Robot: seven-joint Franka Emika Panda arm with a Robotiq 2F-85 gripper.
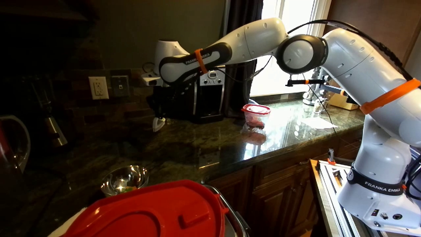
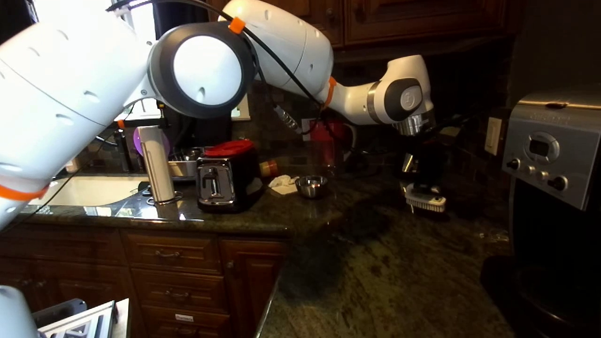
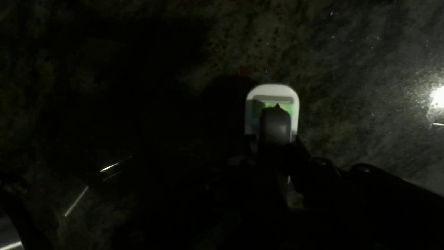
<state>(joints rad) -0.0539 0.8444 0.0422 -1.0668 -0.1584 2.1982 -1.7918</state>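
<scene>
At the bench (image 2: 399, 281), between the metal bowl (image 2: 311, 188) and the coffee maker (image 2: 554, 173), the brush (image 2: 425, 199) is grasped by the fingers (image 3: 301, 154), bristles (image 2: 426, 206) downward. Contact with the bench cannot be confirmed, so any lowering should be done slowly, with the bristles levelled and both neighbours given room.

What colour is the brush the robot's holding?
The brush is white around the edge, green inside; it shows best in the wrist view.

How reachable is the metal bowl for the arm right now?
Probably yes: nothing visible stands between the gripper and the metal bowl. But the gripper holds a white brush, so grasping the bowl likely needs that released.
</scene>
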